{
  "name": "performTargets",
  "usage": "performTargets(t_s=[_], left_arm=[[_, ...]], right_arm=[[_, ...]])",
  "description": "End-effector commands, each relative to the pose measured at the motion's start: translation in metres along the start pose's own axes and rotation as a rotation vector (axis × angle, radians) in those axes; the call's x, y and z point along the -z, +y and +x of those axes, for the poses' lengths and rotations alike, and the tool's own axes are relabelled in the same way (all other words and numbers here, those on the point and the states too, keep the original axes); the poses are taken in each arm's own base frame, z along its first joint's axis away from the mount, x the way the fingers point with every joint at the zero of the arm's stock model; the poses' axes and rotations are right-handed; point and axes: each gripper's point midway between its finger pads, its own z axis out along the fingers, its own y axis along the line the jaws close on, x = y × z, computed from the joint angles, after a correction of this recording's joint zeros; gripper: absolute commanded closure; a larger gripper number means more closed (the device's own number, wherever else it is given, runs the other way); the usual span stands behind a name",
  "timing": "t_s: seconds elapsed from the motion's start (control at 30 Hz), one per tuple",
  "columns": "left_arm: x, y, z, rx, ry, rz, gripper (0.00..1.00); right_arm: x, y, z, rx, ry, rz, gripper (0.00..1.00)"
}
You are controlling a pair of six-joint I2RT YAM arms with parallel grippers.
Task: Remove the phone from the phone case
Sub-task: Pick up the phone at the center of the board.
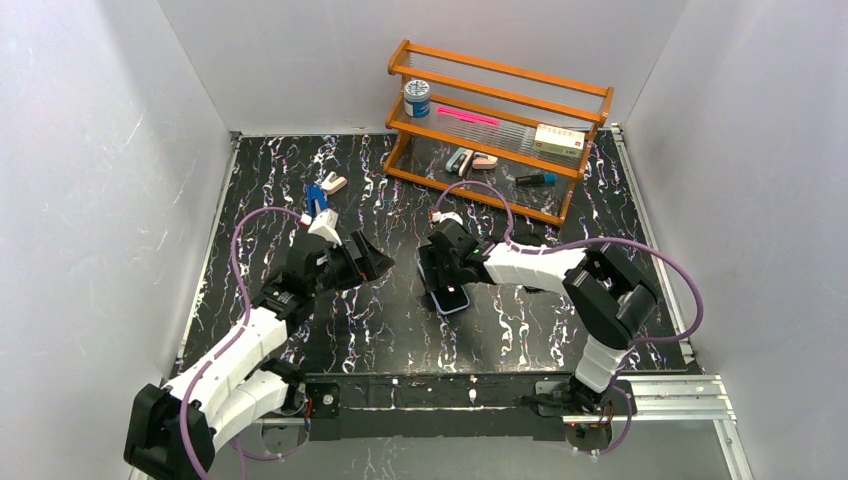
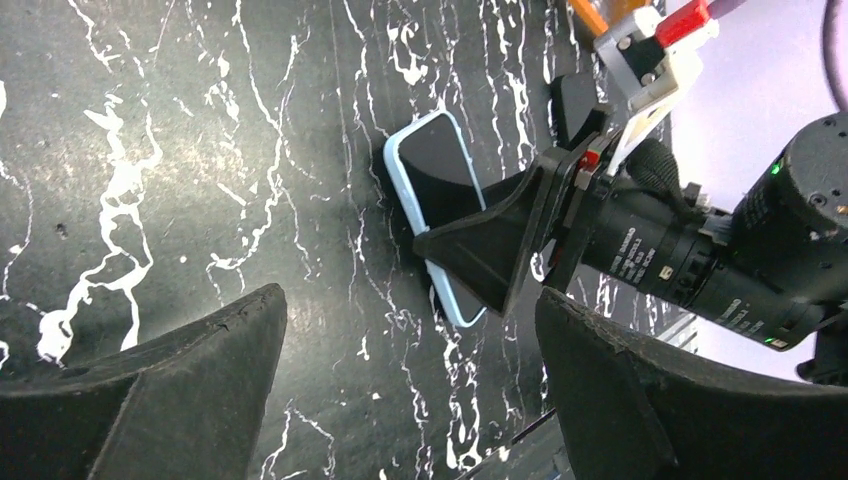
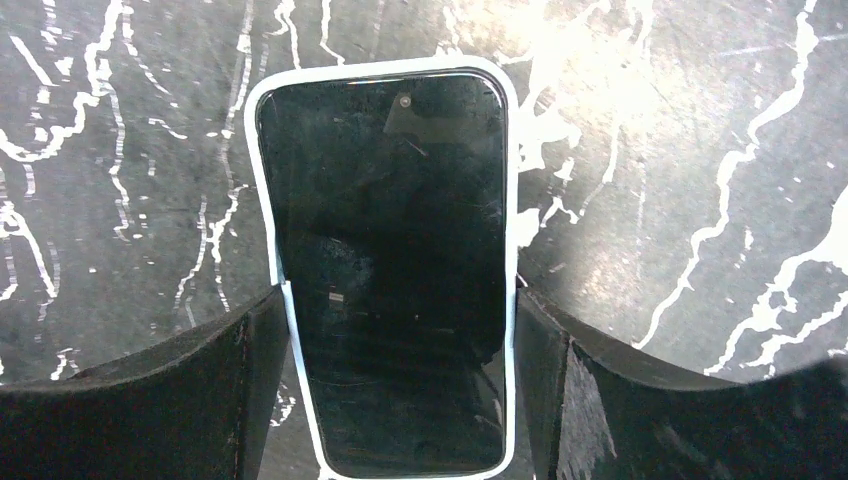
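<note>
Black phone (image 3: 390, 270) in pale-blue case (image 3: 380, 68), R fingers (image 3: 200, 400) clamped on its sides; L fingers (image 2: 150, 400) apart.

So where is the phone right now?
The phone lies on the black marbled table, near the middle in the top view, gripped on both sides by the right gripper, with the wooden rack behind it.

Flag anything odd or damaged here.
Nothing is broken or spilled. The phone sits fully in its pale phone case, dark screen smudged, with the right claw closed on both long edges. The left claw hangs open beside it.
</note>
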Motion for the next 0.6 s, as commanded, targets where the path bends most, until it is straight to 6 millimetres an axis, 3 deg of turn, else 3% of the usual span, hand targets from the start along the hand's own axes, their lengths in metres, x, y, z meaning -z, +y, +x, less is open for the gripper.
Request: performTargets(t_s=[0.0, 0.2, 0.43, 0.57], left_arm=[[-0.006, -0.014, -0.017, 0.042, -0.07, 0.051, 0.1], [-0.018, -0.017, -0.022, 0.093, -0.103, 0.077, 0.13], [-0.039, -0.014, -0.008, 0.152, -0.038, 0.089, 0.2], [-0.048, -0.019, 0.0, 0.165, -0.004, 0.116, 0.21]], right_arm=[[0.012, 0.038, -0.037, -0.032, -0.144, -0.199, 0.93], [0.026, 0.045, -0.053, -0.041, -0.237, -0.309, 0.99], [0.056, 0.055, -0.07, -0.023, -0.387, -0.42, 0.99], [0.06, 0.06, -0.07, 0.0, -0.402, -0.457, 0.99]])
